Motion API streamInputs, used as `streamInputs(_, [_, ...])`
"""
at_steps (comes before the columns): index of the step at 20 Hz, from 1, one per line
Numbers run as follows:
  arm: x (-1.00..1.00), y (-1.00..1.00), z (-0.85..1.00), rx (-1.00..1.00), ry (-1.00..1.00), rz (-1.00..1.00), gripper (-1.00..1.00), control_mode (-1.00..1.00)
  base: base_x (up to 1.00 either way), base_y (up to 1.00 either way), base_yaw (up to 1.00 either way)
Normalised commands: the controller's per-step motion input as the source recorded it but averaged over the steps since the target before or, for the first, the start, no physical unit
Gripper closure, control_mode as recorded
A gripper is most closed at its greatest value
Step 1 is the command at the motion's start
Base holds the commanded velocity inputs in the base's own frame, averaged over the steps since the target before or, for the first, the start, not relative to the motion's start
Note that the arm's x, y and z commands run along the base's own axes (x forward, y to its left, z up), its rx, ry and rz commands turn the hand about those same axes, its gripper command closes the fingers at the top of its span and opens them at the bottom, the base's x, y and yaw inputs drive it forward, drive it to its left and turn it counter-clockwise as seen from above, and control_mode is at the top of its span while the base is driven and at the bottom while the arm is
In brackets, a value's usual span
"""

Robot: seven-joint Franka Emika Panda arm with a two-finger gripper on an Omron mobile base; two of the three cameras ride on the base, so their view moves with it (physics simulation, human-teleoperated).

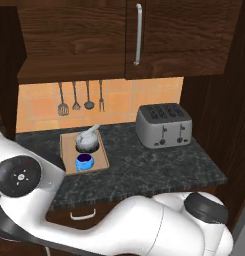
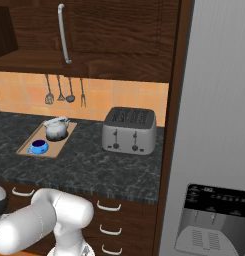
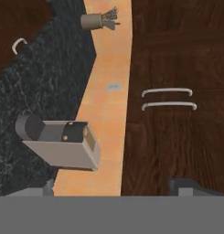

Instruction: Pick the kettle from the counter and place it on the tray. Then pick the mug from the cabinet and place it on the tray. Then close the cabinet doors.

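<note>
Claw (image 3: 112,185): tips wide apart at bottom of hand view, holds nothing. Faces closed cabinet doors (image 3: 177,105); two bar handles side by side at 12-1 o'clock from claw, long axis across view, doors look shut. Free room betw. claw and door. Farther: kettle (image 1: 87,138) and mug (image 1: 84,161) both on tray (image 1: 67,155), on counter (image 1: 154,165), toaster (image 1: 163,125) at 3 o'clock from tray, well apart. Judgement: task not finished, cabinet still to be opened.

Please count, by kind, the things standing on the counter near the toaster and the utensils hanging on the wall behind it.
Kettle: 1
Mug: 1
Tray: 1
Toaster: 1
Hanging utensils: 4
Total: 8
</note>
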Motion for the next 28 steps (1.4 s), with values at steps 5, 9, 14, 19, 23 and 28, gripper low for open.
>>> streamInputs(5, [0.13,-0.2,0.02,0.03,-0.02,-0.04,-1.0,-1.0,0.0,0.0,0.0])
streamInputs(9, [0.08,-0.56,0.06,0.02,-0.01,-0.08,-1.0,-1.0,0.0,0.0,0.0])
streamInputs(14, [0.2,-0.69,0.03,0.04,0.0,-0.1,-1.0,-1.0,0.0,0.0,0.0])
streamInputs(19, [0.38,-0.69,0.04,0.07,0.0,-0.08,-1.0,-1.0,0.0,0.0,0.0])
streamInputs(23, [0.46,-0.69,0.0,0.05,0.01,-0.12,-1.0,-1.0,0.0,0.0,0.0])
streamInputs(28, [0.55,-0.66,0.0,0.02,0.01,-0.19,-1.0,-1.0,0.0,0.0,0.0])
